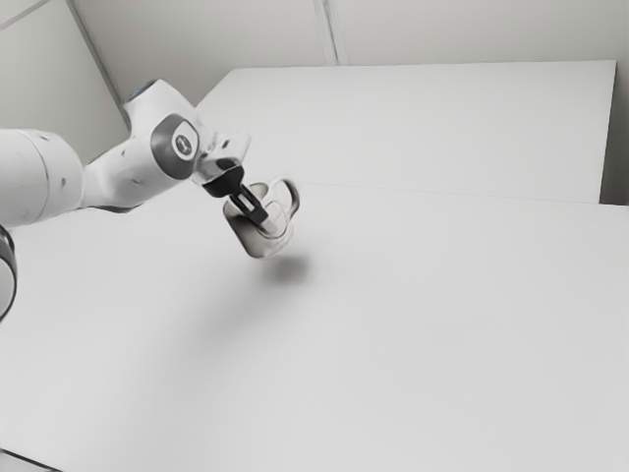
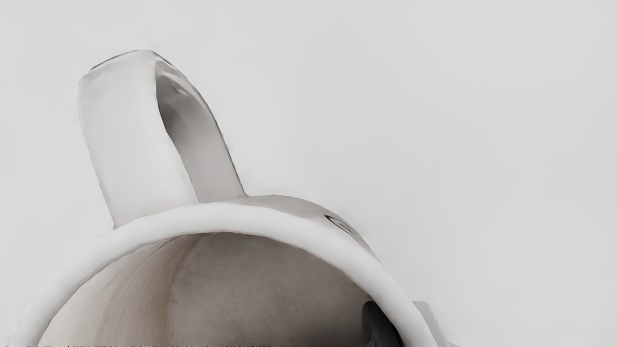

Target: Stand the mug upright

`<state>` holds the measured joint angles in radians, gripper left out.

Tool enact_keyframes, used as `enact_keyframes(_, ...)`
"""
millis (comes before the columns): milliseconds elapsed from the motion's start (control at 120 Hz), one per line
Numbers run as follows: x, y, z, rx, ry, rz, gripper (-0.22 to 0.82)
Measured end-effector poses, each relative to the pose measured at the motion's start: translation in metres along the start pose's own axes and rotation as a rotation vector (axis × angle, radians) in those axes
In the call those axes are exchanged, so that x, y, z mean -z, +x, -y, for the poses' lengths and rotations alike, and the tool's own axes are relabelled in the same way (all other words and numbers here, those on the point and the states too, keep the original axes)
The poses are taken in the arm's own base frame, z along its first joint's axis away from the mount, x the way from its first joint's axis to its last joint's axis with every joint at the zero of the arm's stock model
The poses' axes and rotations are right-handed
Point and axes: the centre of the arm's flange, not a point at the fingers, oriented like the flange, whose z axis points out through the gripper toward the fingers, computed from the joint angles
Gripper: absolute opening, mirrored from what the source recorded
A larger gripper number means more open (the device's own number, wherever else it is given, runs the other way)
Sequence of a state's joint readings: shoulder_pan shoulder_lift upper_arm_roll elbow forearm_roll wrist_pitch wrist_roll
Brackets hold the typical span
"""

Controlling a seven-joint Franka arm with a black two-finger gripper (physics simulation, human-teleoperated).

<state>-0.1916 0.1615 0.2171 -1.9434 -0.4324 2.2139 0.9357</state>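
Above the table [image 1: 393,344] | mug [image 1: 254,242]: tilted, mouth toward gripper [image 1: 263,222] | grasp: wall clenched from inside and outside, presumably leaving the base free for standing

The white arm [image 1: 128,180] has seemingly black jaws [image 1: 262,218].

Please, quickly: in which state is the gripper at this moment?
Gripper: closed on the wall of the mug, one finger inside and one outside, holding it above the table.
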Motion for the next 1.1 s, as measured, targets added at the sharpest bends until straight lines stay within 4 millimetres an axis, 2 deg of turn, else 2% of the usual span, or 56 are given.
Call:
enact_keyframes(100,-0.002,-0.008,0.001,0.017,0.089,0.155,-0.14)
enact_keyframes(225,-0.022,-0.022,0.000,0.119,0.136,0.251,-0.13)
enact_keyframes(300,-0.021,-0.040,-0.022,0.180,0.143,0.258,-0.14)
enact_keyframes(425,-0.013,-0.068,-0.071,0.261,0.157,0.227,-0.14)
enact_keyframes(542,-0.022,-0.081,-0.107,0.322,0.171,0.210,-0.14)
enact_keyframes(633,-0.035,-0.089,-0.119,0.384,0.181,0.206,-0.13)
enact_keyframes(758,-0.044,-0.092,-0.116,0.481,0.200,0.188,-0.13)
enact_keyframes(783,-0.045,-0.092,-0.115,0.498,0.203,0.183,-0.11)
enact_keyframes(950,-0.045,-0.090,-0.114,0.592,0.216,0.154,0.25)
enact_keyframes(1100,-0.043,-0.089,-0.113,0.657,0.225,0.136,0.42)
